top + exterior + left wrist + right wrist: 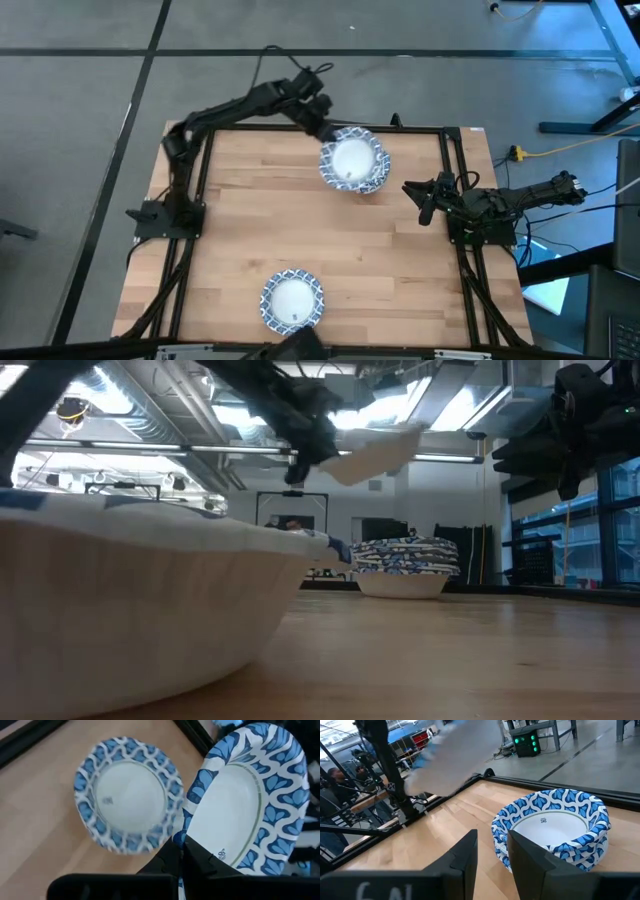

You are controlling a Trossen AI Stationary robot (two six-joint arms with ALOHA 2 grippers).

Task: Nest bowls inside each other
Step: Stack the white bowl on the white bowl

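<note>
The left claw (322, 128) is up over the far side of the worktop (250, 220), clamped tight on the rim of a bowl (250, 800) and holding it tilted in the air. Right below it sits a stack of nested bowls, resting on the wood near the far edge. Another bowl (292, 300) sits at the near edge, well apart from the others. Over at the right edge, the right claw (428, 200) waits above the worktop, fingers (462, 857) partly apart with nothing between them, pointed toward the far stack.
</note>
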